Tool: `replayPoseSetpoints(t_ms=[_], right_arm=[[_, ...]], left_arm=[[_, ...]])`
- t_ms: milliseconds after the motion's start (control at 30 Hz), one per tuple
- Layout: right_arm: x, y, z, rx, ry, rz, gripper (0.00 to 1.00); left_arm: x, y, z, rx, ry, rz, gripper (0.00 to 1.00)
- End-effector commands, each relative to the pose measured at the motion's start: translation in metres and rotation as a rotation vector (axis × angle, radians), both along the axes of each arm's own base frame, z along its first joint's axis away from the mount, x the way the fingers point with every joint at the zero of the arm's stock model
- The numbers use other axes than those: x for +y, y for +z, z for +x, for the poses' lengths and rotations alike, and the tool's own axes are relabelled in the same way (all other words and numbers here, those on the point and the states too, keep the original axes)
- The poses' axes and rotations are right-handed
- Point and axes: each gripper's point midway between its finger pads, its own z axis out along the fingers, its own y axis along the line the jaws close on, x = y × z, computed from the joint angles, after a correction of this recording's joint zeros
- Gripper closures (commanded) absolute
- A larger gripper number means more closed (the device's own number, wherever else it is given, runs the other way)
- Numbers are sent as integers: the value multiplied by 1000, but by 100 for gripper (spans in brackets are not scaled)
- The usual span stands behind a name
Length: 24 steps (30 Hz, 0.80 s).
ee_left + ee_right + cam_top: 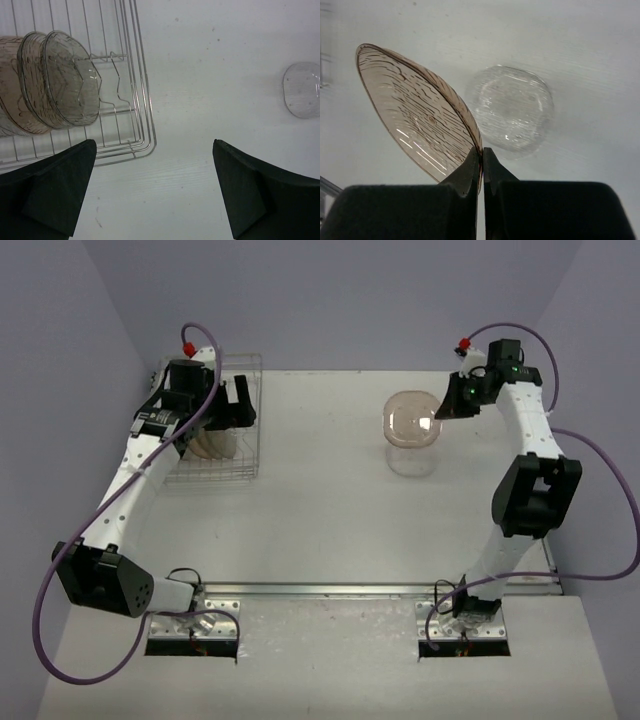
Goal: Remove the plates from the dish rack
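Tip: my right fingers (462, 175) are pinched on the pink plate (420, 120) by its rim, over the clear plate (512, 107) on the tabletop (580, 40), so I'd level it before releasing; left fingers (55, 185) gape wide by the plates (70, 80) standing in the dish rack (142, 125).

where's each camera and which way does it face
top external: above and behind the robot, looking down on the table; both arms show
left wrist: left arm, facing the dish rack and plates; open left pincer shows
right wrist: on the right arm, facing the table; right pincer pinches pink plate
both wrist views share the clear plate
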Motion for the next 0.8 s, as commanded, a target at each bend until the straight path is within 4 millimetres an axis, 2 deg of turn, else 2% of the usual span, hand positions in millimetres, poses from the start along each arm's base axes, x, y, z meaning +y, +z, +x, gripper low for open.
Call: replayPoseSetpoints(t_ms=[0,33,267,567,767], right_arm=[[-36,-37,-15,135,75,-55,100],[-39,-34,-12,121,76,-61,100],[-41,-73,-4,220,121,-32,100],[-33,-95,-1,275,100,46,100],[-34,-109,5,299,76,52,100]], left_arm=[[7,31,5,-110,-2,35,0],[7,32,5,-111,-3,36,0],[6,23,1,-96,-20,25,0],[4,13,0,-74,-32,16,0],[7,9,-1,-67,-21,14,0]])
